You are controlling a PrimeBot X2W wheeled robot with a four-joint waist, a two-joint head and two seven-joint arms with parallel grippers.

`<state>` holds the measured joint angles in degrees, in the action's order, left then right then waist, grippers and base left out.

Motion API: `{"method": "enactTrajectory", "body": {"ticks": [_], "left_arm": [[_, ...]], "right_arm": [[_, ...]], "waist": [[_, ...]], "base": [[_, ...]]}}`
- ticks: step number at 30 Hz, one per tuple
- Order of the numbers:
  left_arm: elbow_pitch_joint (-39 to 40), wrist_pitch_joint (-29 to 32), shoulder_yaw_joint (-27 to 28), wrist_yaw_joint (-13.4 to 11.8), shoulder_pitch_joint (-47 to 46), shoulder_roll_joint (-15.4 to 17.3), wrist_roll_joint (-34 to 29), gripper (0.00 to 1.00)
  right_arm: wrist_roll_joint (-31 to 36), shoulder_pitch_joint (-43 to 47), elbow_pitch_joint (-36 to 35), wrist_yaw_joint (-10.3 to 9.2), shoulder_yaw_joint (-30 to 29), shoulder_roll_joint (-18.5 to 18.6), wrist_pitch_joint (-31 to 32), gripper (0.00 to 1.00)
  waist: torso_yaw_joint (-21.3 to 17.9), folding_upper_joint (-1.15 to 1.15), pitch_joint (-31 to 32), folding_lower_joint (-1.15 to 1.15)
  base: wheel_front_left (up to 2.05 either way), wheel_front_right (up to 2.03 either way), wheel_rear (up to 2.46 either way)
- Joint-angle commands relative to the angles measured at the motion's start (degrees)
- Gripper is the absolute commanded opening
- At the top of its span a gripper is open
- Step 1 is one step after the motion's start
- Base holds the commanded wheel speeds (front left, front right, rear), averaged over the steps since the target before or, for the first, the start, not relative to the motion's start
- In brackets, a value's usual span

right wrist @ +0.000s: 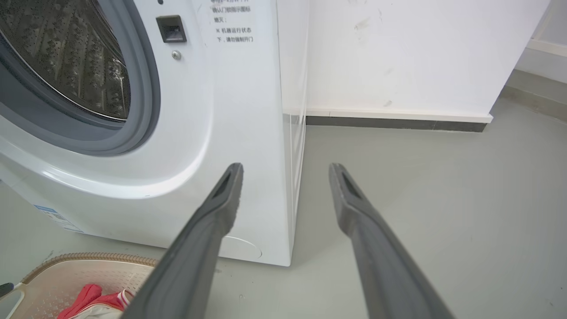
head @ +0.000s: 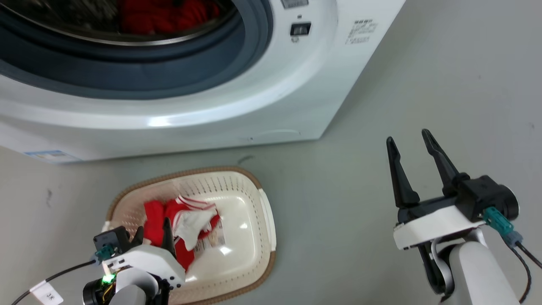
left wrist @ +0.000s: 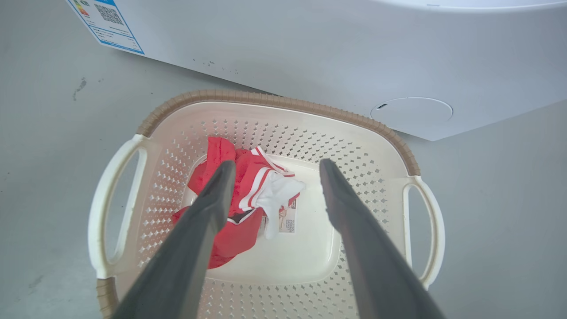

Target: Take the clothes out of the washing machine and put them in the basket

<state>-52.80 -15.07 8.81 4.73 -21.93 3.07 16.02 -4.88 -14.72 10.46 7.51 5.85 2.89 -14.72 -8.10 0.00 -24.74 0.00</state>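
Left end effector [left wrist: 277, 163] splayed over basket [left wrist: 266, 100]; head view adds drum's [head: 76, 17] clothes [head: 169, 15].

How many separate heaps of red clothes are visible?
2: one heap in the basket, a second heap in the washing machine; more may be hidden deeper inside.

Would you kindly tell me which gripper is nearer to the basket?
Left. The left gripper hangs open over the basket; the right gripper is off to its right, above the floor.
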Motion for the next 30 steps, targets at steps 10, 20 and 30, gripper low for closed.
{"method": "enactTrajectory", "body": {"ticks": [10,20,30], "left_arm": [[15.9,-0.1,-4.2,-1.3,8.2,-0.2,-1.6,1.00],[34.3,-0.1,-8.1,-3.9,12.0,-0.2,-5.3,1.00],[42.6,-0.1,-9.7,-4.8,7.6,-0.2,-9.1,1.00]], "right_arm": [[2.2,6.0,-2.9,-0.04,-2.8,0.0,1.3,1.00],[2.9,10.1,-7.9,-0.04,-4.5,0.0,3.6,1.00],[2.7,11.6,-12.3,-0.04,-4.3,0.0,5.9,1.00]], "waist": [[3.6,0.00,12.3,0.00],[5.0,0.00,16.6,0.00],[5.3,0.00,16.5,0.00]], "base": [[0.00,0.00,0.00],[0.00,0.00,0.00],[0.00,0.00,0.00]]}}
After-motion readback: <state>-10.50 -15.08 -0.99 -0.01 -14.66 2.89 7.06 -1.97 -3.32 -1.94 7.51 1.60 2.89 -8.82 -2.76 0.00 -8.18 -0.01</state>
